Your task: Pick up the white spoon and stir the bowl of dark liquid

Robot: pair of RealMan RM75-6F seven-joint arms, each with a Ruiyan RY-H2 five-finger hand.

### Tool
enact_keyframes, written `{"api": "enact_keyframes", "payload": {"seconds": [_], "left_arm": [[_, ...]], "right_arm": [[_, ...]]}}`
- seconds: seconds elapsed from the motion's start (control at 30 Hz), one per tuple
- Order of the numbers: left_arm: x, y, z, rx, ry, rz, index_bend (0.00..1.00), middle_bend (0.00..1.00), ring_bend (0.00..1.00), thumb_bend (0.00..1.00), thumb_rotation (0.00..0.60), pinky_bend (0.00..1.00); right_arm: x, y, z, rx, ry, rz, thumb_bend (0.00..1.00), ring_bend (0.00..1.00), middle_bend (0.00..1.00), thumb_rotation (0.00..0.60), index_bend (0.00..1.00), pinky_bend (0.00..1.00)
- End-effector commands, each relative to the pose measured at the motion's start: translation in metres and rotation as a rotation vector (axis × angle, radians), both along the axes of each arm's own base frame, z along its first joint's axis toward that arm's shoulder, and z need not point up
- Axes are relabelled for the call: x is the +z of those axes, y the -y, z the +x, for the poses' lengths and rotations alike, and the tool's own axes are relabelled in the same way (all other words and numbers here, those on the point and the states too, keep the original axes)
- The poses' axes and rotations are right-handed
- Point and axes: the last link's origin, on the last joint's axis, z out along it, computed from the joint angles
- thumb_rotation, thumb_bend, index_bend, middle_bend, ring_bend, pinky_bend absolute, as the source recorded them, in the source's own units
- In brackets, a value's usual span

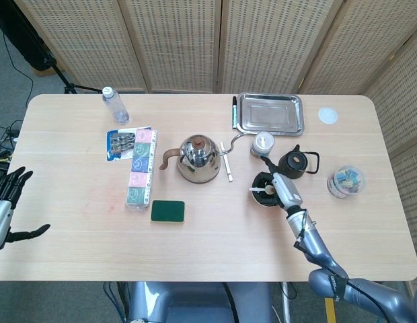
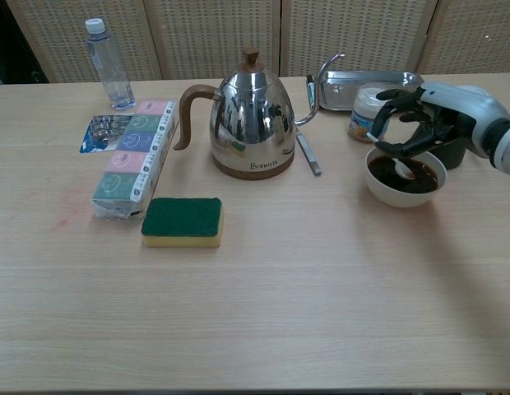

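Inside the bowl of dark liquid, white spoon, gripped by right hand; left hand open-fingered.

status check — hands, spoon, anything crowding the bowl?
Right hand holds spoon, tip in bowl. Left hand open, off table. Black pot and jar close behind.

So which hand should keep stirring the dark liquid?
The right hand: it holds the white spoon in the bowl. The left hand is open, off the table's left edge.
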Motion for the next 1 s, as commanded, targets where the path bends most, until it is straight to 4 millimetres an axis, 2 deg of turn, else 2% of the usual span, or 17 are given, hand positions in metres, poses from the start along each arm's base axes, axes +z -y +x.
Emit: {"api": "enact_keyframes", "payload": {"seconds": [0.03, 0.27, 0.47, 0.77, 1.0], "left_arm": [[0.001, -0.001, 0.0, 0.003, 0.003, 0.002, 0.0, 0.0, 0.0, 0.0, 0.492, 0.0], [0.005, -0.002, -0.002, 0.011, 0.015, 0.009, 0.0, 0.0, 0.0, 0.0, 0.493, 0.0], [0.006, -0.003, -0.003, 0.014, 0.023, 0.009, 0.0, 0.0, 0.0, 0.0, 0.492, 0.0], [0.005, 0.0, -0.001, 0.0, 0.022, -0.003, 0.0, 0.0, 0.0, 0.0, 0.493, 0.0], [0.006, 0.002, -0.001, -0.006, 0.026, -0.001, 0.0, 0.0, 0.0, 0.0, 0.491, 0.0]], "right_arm": [[-0.006, 0.003, 0.005, 0.005, 0.003, 0.012, 0.47, 0.0, 0.0, 0.6, 0.58, 0.0], [-0.014, 0.015, 0.011, -0.003, 0.006, 0.011, 0.47, 0.0, 0.0, 0.6, 0.58, 0.0], [-0.007, 0.025, 0.01, -0.01, -0.004, -0.017, 0.47, 0.0, 0.0, 0.6, 0.58, 0.0], [0.004, 0.006, -0.004, -0.022, -0.032, 0.013, 0.47, 0.0, 0.0, 0.6, 0.58, 0.0], [0.009, -0.009, -0.005, -0.018, -0.033, 0.036, 0.47, 0.0, 0.0, 0.6, 0.58, 0.0]]}}
